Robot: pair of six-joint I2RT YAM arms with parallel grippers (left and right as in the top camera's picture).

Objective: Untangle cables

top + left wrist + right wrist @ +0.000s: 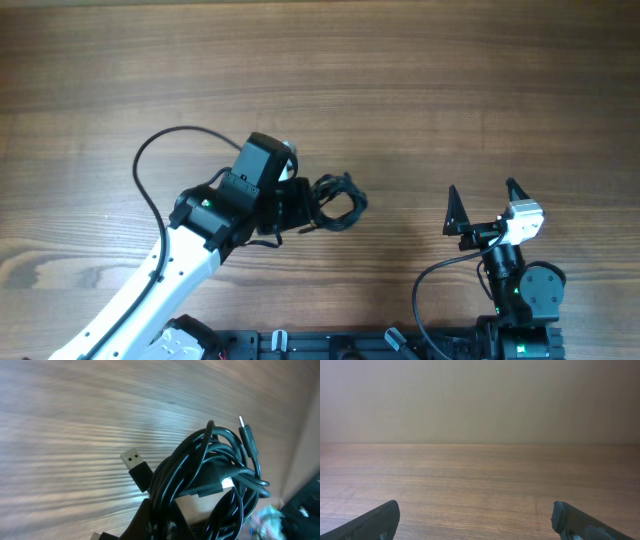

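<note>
The cables (338, 200) hang as a small knotted black bundle above the middle of the wooden table. My left gripper (303, 210) is at the bundle's left side, shut on some of its strands. The left wrist view shows the looped cables (210, 475) close up, with a USB plug (133, 460) sticking out to the left and a small plug end (241, 422) at the top. There my left gripper (170, 522) pinches the strands at the bottom edge. My right gripper (483, 192) stands open well to the right of the bundle. Nothing lies between its fingers (376, 522).
The left arm's own thicker black cable (150, 170) arcs over the table to the left of the bundle. The arms' base rail (330, 345) runs along the near edge. Bare wood table (400, 80) extends beyond both grippers.
</note>
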